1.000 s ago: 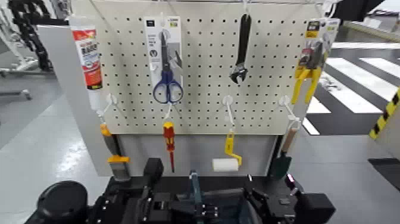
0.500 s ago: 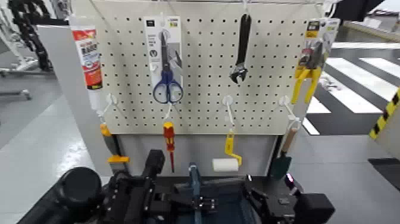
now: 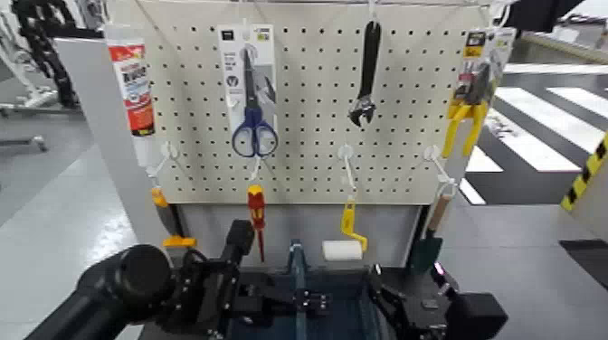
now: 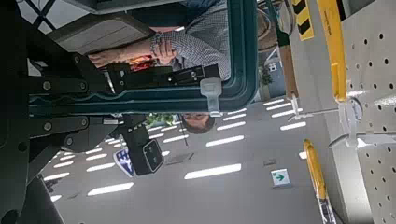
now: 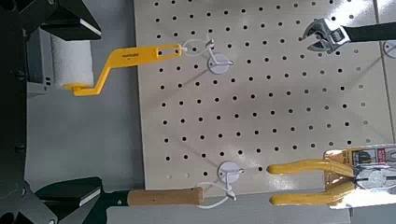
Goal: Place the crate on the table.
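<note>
The crate [image 3: 344,312] is at the bottom of the head view, with a dark rim, a dark blue inside and an upright teal centre bar [image 3: 295,267]. It sits close in front of the pegboard's lower edge. My left gripper [image 3: 237,294] is shut on nothing, and my right gripper [image 3: 398,303] is open at the crate's right side. In the left wrist view the crate's teal rim [image 4: 245,56] runs beside my black fingers [image 4: 112,89]. The crate's underside and whatever is below it are out of view.
A pegboard [image 3: 308,172] stands right ahead, hung with scissors [image 3: 253,118], a wrench [image 3: 366,77], yellow pliers [image 3: 469,108], a sealant tube [image 3: 134,86], a screwdriver [image 3: 257,217] and a paint roller [image 3: 344,246]. A person's checked sleeve [image 4: 191,47] shows in the left wrist view.
My left arm has moved forward and shows more at the lower left. The crate and its teal bar have moved forward, toward the pegboard. My right gripper has stayed put.
</note>
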You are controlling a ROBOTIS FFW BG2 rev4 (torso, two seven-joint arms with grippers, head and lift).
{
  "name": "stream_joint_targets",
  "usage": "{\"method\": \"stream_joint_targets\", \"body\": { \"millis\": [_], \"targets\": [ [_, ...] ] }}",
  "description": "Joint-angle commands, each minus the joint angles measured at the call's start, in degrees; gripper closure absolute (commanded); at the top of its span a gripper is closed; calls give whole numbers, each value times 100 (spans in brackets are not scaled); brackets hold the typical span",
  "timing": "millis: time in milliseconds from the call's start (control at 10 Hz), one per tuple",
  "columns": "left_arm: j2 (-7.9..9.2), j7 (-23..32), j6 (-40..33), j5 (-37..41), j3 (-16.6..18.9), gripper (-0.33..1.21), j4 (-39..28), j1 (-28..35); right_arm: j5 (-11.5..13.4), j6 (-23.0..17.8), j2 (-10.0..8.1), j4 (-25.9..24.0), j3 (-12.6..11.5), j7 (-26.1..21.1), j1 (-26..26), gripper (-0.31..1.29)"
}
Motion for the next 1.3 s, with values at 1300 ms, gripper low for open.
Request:
{"method": "stream_joint_targets", "body": {
  "millis": [1300],
  "targets": [
    [-177,-566,-543,-64,-694,86,1099,-539,-74,-168,-17,86,50,17,-41,14]
  ]
}}
